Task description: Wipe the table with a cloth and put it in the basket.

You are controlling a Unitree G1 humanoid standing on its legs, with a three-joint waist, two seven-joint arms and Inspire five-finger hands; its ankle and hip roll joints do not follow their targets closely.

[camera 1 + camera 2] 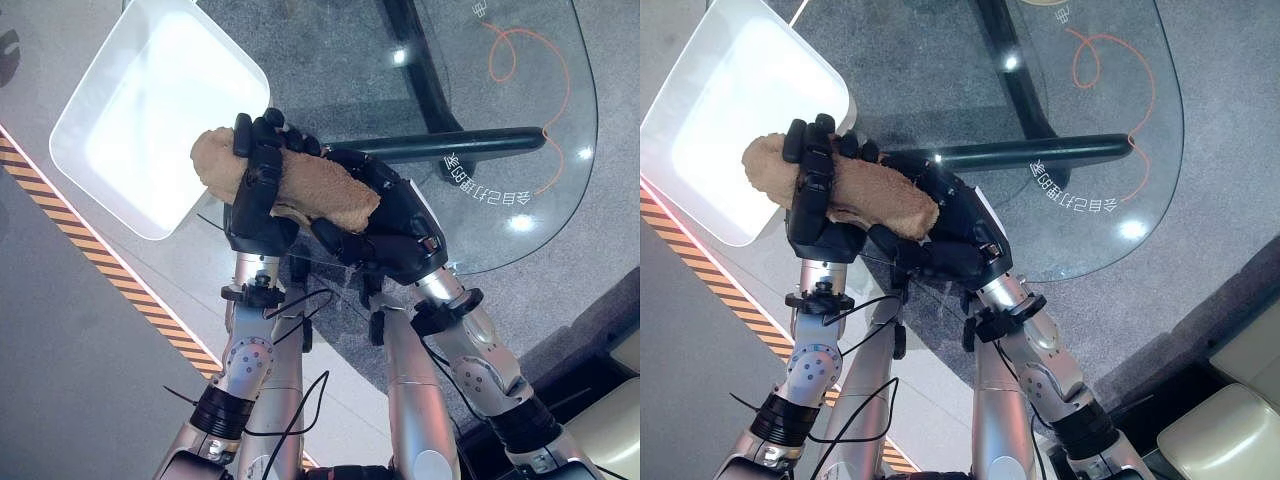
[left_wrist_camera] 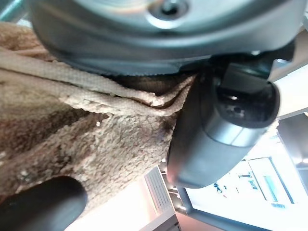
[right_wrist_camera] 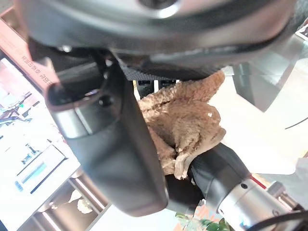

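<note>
Tan cloth (image 1: 290,185) rolled up, held above the glass table's (image 1: 520,90) near edge, just right of the white basket (image 1: 150,110). Left hand (image 1: 255,195) curled round its middle; right hand (image 1: 395,225) cupped under the right end, fingers curled against it.

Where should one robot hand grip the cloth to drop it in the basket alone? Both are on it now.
Grip the middle of the cloth, coming from the near side with the hand about level. It is bunched into a roll, so fingers likely close round it there. The left robot hand already curls over that part, nearest the white basket; the right robot hand holds the other end.
</note>
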